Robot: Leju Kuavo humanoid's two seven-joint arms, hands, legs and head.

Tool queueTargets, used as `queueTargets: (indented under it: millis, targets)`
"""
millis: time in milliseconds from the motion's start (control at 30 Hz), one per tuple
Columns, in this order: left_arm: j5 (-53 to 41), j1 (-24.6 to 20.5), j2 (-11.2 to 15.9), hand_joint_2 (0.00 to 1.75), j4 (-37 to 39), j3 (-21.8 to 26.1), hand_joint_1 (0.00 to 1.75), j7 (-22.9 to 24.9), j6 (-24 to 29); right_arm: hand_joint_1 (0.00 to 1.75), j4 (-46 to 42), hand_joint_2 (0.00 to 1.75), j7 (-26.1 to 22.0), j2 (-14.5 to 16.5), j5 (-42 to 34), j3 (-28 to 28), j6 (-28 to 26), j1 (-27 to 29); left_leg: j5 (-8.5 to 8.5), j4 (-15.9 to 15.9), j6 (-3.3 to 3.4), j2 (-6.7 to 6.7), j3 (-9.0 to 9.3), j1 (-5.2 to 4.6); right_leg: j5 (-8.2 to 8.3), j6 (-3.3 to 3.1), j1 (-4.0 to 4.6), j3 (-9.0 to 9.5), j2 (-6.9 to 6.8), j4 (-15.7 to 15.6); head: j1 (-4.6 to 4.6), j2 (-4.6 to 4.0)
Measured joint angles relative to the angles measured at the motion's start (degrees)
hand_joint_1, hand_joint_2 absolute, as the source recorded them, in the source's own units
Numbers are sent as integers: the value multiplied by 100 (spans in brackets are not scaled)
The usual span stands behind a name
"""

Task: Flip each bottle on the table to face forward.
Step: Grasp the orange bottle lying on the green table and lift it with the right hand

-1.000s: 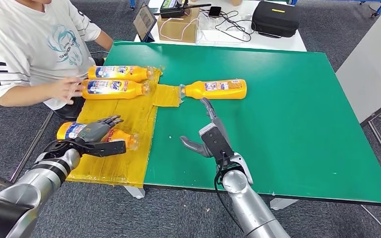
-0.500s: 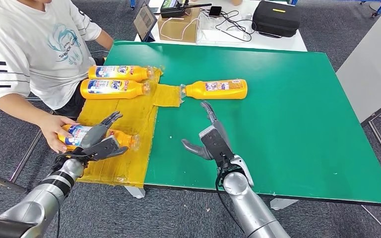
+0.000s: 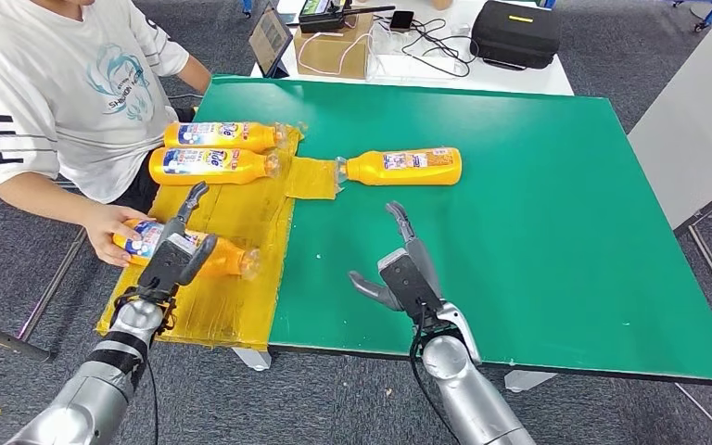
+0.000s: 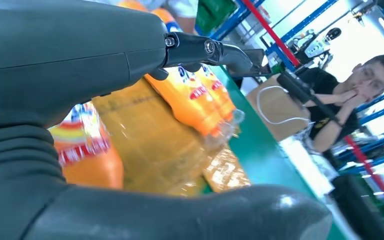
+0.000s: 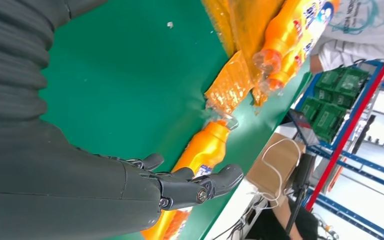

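In the head view, a green table [image 3: 519, 185] on grey carpet is seen with a yellow taped sheet [image 3: 232, 232] over its left part; two labelled orange bottles [image 3: 209, 165] lie side by side at upper left, a third bottle [image 3: 403, 167] lies at top centre, and a fourth bottle [image 3: 218, 260] at lower left is steadied by a person's hand [image 3: 111, 232] while the left hand [image 3: 171, 255] is spread over it, not clasped, and the right hand [image 3: 403, 273] is held open above bare green. In the left wrist view, blurred red-and-blue labels are seen on the orange bottles, the lettering too soft to be read, and blue racking is seen behind a seated person [image 4: 350, 105]. In the right wrist view, the third bottle is seen beyond the parted fingers [image 5: 215, 182], with blue shelving at the far right.
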Motion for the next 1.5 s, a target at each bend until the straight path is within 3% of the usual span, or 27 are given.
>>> queueTargets:
  millis: [133, 333, 600, 933, 1500]
  targets:
    - [316, 51, -268, 175, -153, 222, 0, 120, -377, 0, -69, 175, 50, -1, 132, -51, -49, 76, 0, 1, 0, -1, -1, -2, 0, 1, -2, 0, 0, -1, 1, 0]
    - [945, 195, -840, 175, -382, 309, 0, 873, -1086, 0, -192, 175, 125, 2, 302, -165, -150, 211, -1, 2, 2, -12, -6, -4, 1, 2, -4, 0, -4, -2, 1, 0]
    - [1229, 284, -1292, 175, -512, 205, 0, 1155, -1133, 0, -267, 175, 120, 16, 298, -260, -211, 301, -3, 1, 4, -10, -6, -3, 0, 2, -2, -2, -4, -3, -1, 0]
    - [1462, 287, -1488, 175, -500, -168, 0, 1227, -801, 0, -442, 175, -191, 133, 7, -343, -381, 446, -3, 1, 5, -8, -7, -4, 0, 2, -3, -3, -4, -3, -1, 1]
    - [1525, 281, -1501, 175, -431, -385, 0, 1176, -363, 0, -549, 175, -290, 193, -102, -374, -432, 564, -3, 1, 4, -8, -7, -3, 0, 2, -3, -4, -4, -3, -1, 1]
